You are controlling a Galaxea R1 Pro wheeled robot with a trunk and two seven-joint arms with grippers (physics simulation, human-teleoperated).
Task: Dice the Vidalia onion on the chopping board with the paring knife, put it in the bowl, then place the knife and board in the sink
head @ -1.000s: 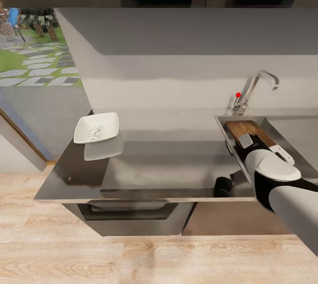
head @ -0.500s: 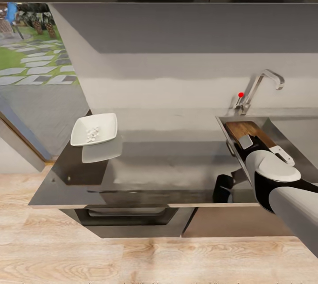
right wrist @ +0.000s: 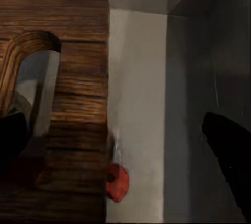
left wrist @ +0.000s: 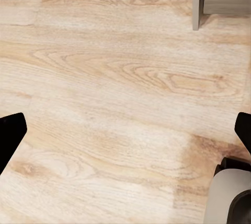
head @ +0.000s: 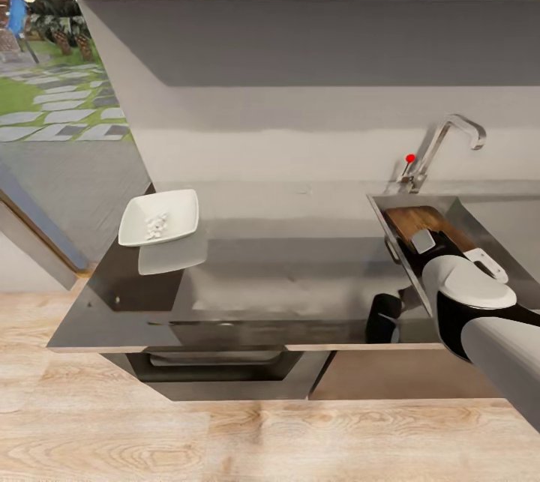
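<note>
**Wooden board is down in the sink, but letting go could get messy**

Going left to right in the head view: the white bowl sits near the left end of the steel desk with small pale bits in it, which I'd guess is the diced onion. The middle of the desk carries nothing I can make out. Over on the right, the chopping board lies inside the sink, under the tap, and the right arm reaches down onto it.

The right end effector looks spread, with one dark finger over the board near its handle slot and the other off by the basin wall. I can't tell if that first finger is touching the wood. The left end effector hangs low with its tips wide apart, nothing between them, just floor planks beneath it.

What could go wrong: if a finger catches the slot or the board's edge as the arm lifts out, I reckon it could drag the board up against the basin wall or tip it. The knife is the other worry.

The right wrist view gives something the head view doesn't: a red piece poking out at the board's edge, probably the paring knife's handle, half under the board. From the head camera the arm covers that spot. The bowl and desk show from the head camera alone.
</note>
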